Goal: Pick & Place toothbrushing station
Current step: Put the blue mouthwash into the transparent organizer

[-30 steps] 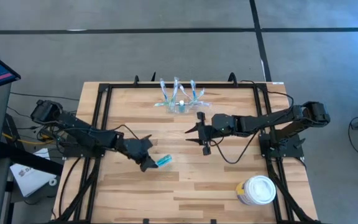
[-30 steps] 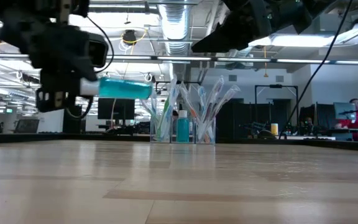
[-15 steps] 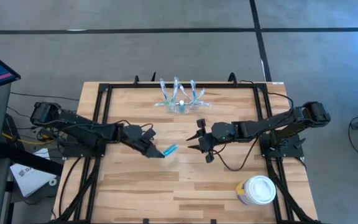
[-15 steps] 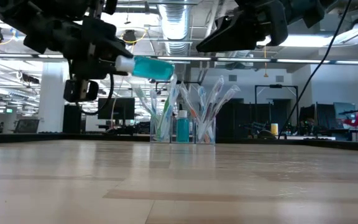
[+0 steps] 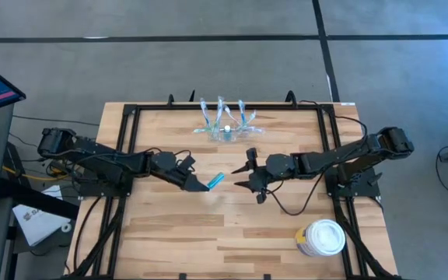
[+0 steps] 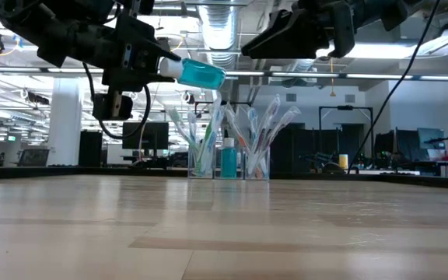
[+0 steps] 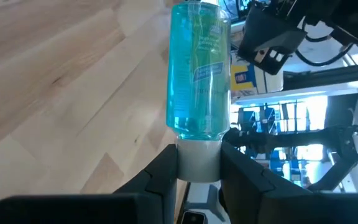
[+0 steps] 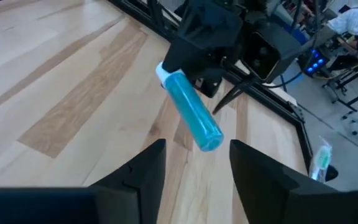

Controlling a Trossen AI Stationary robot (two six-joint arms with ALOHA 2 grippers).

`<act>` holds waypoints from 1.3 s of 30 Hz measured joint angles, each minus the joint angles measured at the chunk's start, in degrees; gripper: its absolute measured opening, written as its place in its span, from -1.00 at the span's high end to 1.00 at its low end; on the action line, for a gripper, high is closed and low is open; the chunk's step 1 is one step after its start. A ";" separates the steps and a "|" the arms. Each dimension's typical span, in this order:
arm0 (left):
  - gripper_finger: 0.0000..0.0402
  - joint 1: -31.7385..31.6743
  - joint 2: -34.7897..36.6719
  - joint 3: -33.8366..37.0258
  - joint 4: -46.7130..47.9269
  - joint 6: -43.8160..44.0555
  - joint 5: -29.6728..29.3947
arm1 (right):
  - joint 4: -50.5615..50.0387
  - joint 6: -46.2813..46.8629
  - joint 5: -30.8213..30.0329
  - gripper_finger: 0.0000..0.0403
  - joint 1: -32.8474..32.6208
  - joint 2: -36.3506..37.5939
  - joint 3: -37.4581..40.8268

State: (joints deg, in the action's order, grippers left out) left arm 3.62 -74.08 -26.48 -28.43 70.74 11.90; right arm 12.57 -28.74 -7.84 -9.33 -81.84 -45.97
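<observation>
Pale wooden tabletop point(image 5: 232, 225) framed by black rails, open-plan office beyond. Left gripper point(image 5: 195, 183) raised above the boards in front of the toothbrushing station point(image 5: 225, 131), pinching the white cap of a blue liquid bottle point(image 5: 215, 180). Right gripper point(image 5: 243, 176) just beyond the bottle's free end, fingers point(image 8: 140, 173) spread, holding nothing. Clear station standing at the table's far edge, toothbrushes upright inside. White-lidded tub point(image 5: 322, 236) well apart from the station, near the front right corner.
</observation>
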 joint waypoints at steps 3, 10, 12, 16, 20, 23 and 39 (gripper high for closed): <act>0.56 0.03 0.00 -0.02 -0.07 0.10 -0.59 | 0.39 -0.38 -0.02 0.11 -0.07 0.00 -0.01; 0.56 0.04 0.00 -0.86 -0.69 0.28 -1.82 | 1.38 -3.27 -2.05 0.06 -1.71 0.00 -0.03; 0.56 0.04 0.00 -1.55 -0.89 0.28 -2.04 | 1.36 -3.38 -2.91 0.07 -1.97 0.00 -0.03; 0.56 0.04 -1.89 -3.52 -0.86 0.27 -2.42 | 1.32 -3.38 -2.97 0.11 -1.89 0.00 -0.03; 0.56 -0.20 -5.69 -5.86 -0.88 0.26 -0.80 | 1.01 -3.38 -2.97 0.14 -1.91 0.00 -0.03; 0.56 -0.57 -8.10 -7.46 -0.94 0.28 0.95 | -0.12 -3.37 -2.97 0.15 -2.09 0.00 -0.03; 0.56 -2.47 -13.92 -13.68 -1.35 1.74 7.98 | -3.75 -7.25 -8.94 0.12 -4.64 0.00 -0.05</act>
State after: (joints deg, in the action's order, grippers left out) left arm 1.15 -88.00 -40.16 -29.78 72.48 19.88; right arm 8.83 -35.99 -16.78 -13.98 -81.84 -46.02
